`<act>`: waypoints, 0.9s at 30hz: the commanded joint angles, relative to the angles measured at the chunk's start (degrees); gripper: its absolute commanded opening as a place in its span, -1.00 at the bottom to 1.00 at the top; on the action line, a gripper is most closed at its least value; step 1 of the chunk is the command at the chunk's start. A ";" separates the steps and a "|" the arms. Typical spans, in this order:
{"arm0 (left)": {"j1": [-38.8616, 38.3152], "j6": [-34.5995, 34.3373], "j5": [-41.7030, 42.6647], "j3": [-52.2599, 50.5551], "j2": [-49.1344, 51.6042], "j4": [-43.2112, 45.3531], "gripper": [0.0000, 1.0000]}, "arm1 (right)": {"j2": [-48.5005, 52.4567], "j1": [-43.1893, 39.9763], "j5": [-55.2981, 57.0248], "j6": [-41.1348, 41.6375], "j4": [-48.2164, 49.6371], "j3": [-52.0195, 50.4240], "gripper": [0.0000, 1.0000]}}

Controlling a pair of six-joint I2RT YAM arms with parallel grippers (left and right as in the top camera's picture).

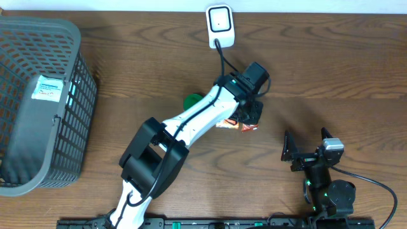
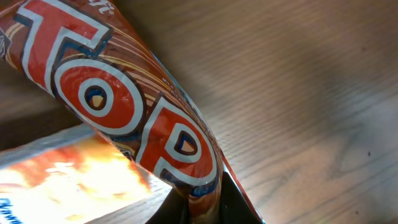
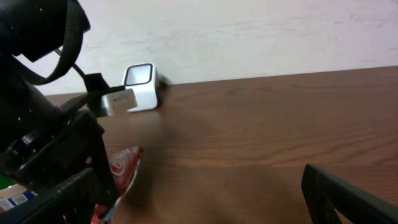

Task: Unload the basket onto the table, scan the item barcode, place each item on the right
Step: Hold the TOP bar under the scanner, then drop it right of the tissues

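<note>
Under the left arm, mid-table: a red snack packet [image 2: 124, 118] marked TOP, pinched at one end by the left gripper [image 1: 249, 116], whose jaws are closed tight on the wrapper.
Packet's feel: it looks light and soft. The glossy film is probably slippery and crinkly, and the bar inside might break under a hard squeeze.
Where to hold: the flat end seam looks best, since it leaves the long printed body free to turn. No barcode shows in any view.
Second packet: an orange-and-white packet [image 2: 62, 180] lies just below the red one. Whether they touch cannot be told.
Right gripper [image 1: 305, 145]: spread wide and holding nothing, well off to the right.
Scanner [image 1: 219, 22]: white, at the far edge by the wall, beyond the held packet.
Table [image 1: 331, 70]: dark wood grain, smooth and flat.
Basket [image 1: 76, 114]: grey mesh, at the left edge, well apart.
Green object [image 1: 191, 100]: mostly hidden behind the arm.
</note>
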 commanded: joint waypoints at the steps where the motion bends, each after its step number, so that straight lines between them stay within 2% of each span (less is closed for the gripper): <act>1: -1.31 1.79 -0.63 -0.02 -0.52 0.63 -0.85 | -0.09 0.33 0.13 0.66 -0.22 -0.09 0.99; 4: -1.51 2.95 2.60 -0.02 -0.52 0.70 -0.85 | -0.09 0.33 0.13 0.66 -0.22 -0.09 0.99; 8: -1.20 8.87 12.94 -0.02 -0.52 -2.80 -0.85 | -0.09 0.33 0.13 0.66 -0.22 -0.09 0.99; 12: -0.20 8.83 16.20 0.00 -0.52 -8.50 -0.85 | -0.09 0.33 0.13 0.66 -0.24 -0.09 0.98; 20: 4.55 8.85 37.66 0.00 -0.52 -12.59 -0.85 | -0.09 0.33 0.13 0.63 -0.22 -0.09 0.99; 23: 6.43 8.83 41.20 0.00 -0.52 -12.57 -0.85 | -0.09 0.33 0.13 0.63 -0.22 -0.09 0.98; 27: 8.81 8.83 41.48 0.00 -0.52 -12.33 -0.85 | -0.09 0.33 0.13 0.63 -0.22 -0.09 0.98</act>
